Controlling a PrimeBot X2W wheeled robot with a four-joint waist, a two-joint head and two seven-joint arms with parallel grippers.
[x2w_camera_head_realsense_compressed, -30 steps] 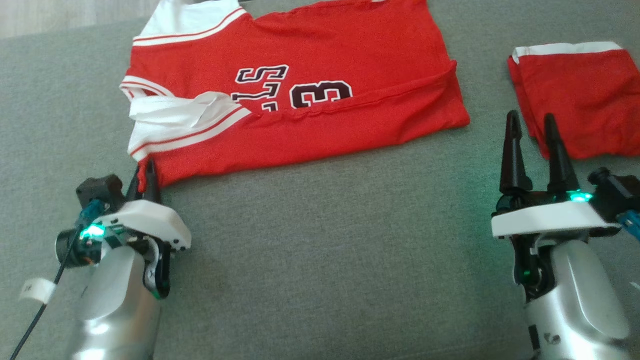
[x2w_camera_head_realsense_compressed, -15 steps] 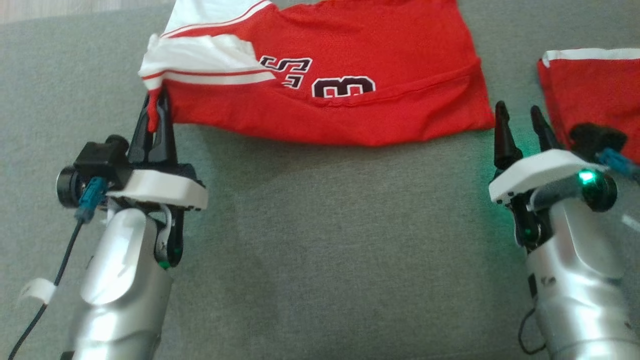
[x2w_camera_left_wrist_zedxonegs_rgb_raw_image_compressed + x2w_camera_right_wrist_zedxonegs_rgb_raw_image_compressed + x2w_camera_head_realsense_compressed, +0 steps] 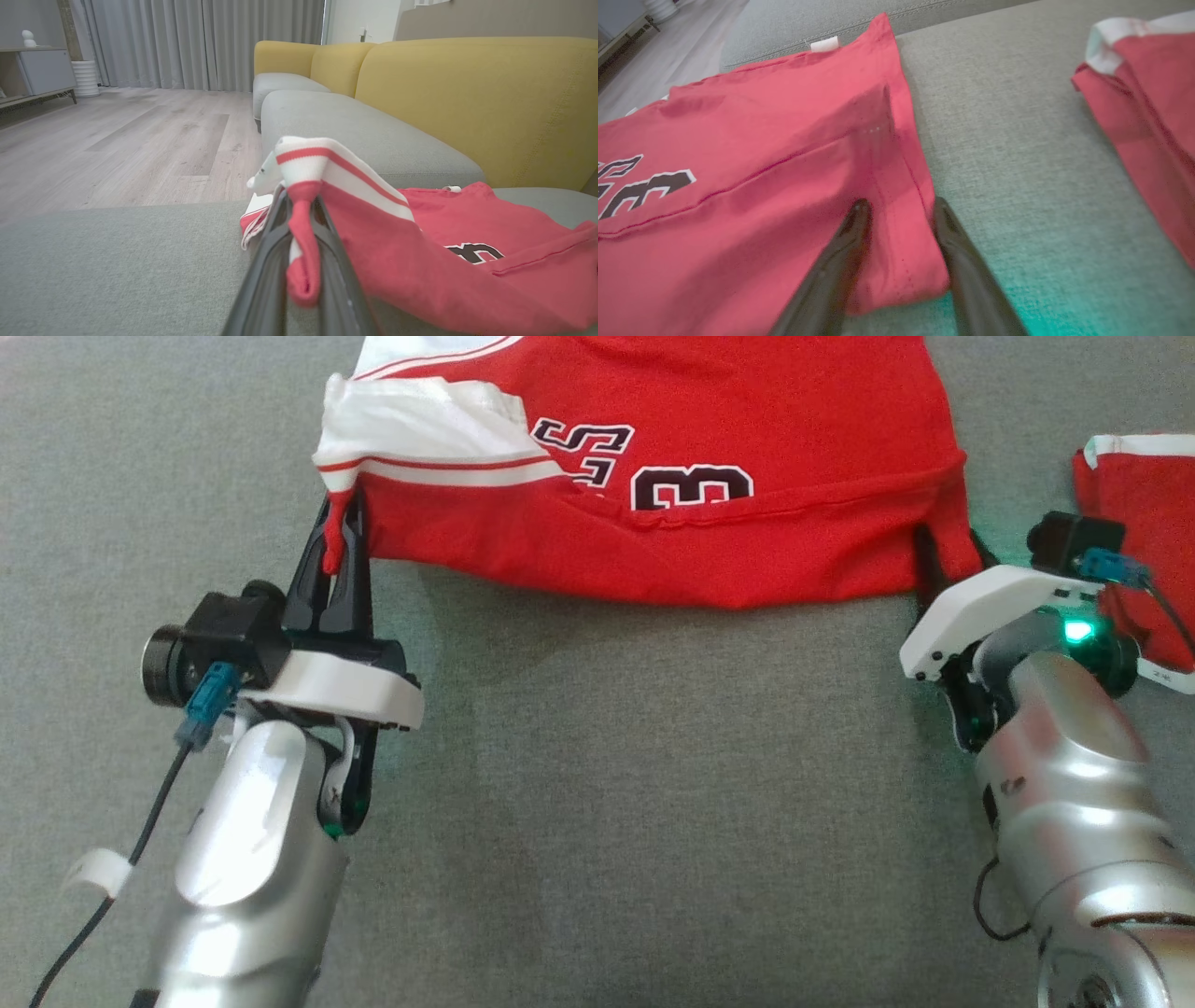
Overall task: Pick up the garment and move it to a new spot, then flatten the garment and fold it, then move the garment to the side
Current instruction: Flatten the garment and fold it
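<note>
Upholstery lies nearest: a grey woven sofa cushion [image 3: 597, 803], bare between the two arms. On it, a little farther off, the left gripper [image 3: 341, 523] is clenched on a corner of the red jersey with white striped sleeve trim and dark numerals [image 3: 747, 457]. In the left wrist view that corner is a thin red tongue of cloth caught between the fingers [image 3: 268, 261], with the white band draped over their tips. Across from it, the right gripper [image 3: 899, 210] straddles the jersey's opposite near corner. Its jaws stand apart with the stitched hem between them. Its fingertips show on either side of the cloth's edge in the head view, but whether the pads already touch the fabric I cannot say for certain.

The jersey lies spread across the cushion, its near edge partly turned over onto the numerals. It looks light, limp and thin. It should sag between any two holds and crease wherever it is let down, and the rough cushion will likely drag on it. The doubled hem and the sleeve trim are the firmest places to pinch. Two corners of one edge, held taut, would carry the fold evenly.

Beyond the right arm lies a folded red garment with a white band [image 3: 1144, 513], well apart from the jersey. Farthest stand yellow sofa backrests [image 3: 467, 93] and a pale wooden floor [image 3: 117, 140].
</note>
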